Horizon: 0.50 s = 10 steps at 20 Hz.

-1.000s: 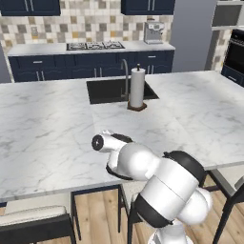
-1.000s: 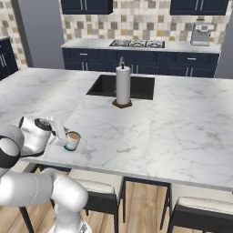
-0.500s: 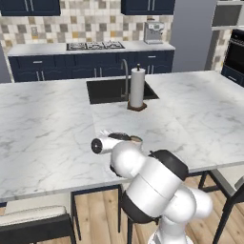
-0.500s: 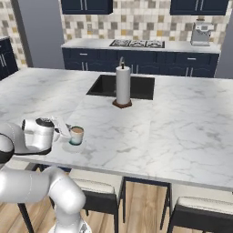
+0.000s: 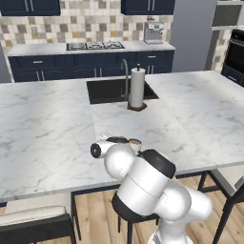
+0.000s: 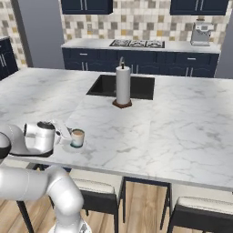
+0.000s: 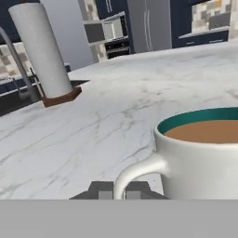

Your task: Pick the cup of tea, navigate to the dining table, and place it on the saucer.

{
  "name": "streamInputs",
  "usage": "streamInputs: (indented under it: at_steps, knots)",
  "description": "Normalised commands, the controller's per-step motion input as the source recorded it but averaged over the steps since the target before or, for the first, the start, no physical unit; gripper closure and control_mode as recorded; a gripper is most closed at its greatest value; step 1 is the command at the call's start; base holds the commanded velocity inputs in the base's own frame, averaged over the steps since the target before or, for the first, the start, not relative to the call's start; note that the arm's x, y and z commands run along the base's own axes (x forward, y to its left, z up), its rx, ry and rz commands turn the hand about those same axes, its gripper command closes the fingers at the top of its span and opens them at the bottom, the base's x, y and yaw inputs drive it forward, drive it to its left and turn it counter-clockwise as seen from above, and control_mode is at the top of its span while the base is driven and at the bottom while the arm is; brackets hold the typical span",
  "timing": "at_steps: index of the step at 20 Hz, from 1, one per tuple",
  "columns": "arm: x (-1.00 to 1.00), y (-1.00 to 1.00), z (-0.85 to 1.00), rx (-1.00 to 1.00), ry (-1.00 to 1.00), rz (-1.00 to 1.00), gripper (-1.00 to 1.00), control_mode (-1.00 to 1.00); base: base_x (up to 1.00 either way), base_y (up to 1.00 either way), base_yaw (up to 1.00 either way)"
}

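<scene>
Right now your cup of tea (image 6: pixel 77 137) is upright, near the front edge of the white marble counter (image 6: pixel 182 118). Its long axis runs straight up, rim level, brown tea showing inside a teal lining. In the hand view the cup (image 7: pixel 204 153) is very close, and its handle (image 7: pixel 135 174) points toward the camera and to the left of that picture.

You can see the gripper (image 6: pixel 60 133) held low over the counter just beside the cup, on its left in the right base view. The two fingertips (image 7: pixel 100 191) rise just at the handle, one on each side of it, but you cannot tell whether the jaws are closed on it or merely around it.

From the left base view the cup (image 5: pixel 135 143) peeks out just behind the arm's white wrist. Farther back, well apart from the cup, a paper towel roll (image 6: pixel 122 86) stands upright on its brown base beside the sink (image 6: pixel 136 87).
</scene>
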Motion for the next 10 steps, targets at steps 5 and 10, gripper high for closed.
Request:
streamInputs:
  at_steps: [5,10]
  knots:
    - [0.00,0.00,-0.32,0.00,-0.04,0.00,1.00,-1.00,0.00,0.00,0.00]
    - [0.01,0.00,-0.29,0.00,-0.05,0.00,1.00,-1.00,0.00,0.00,0.00]
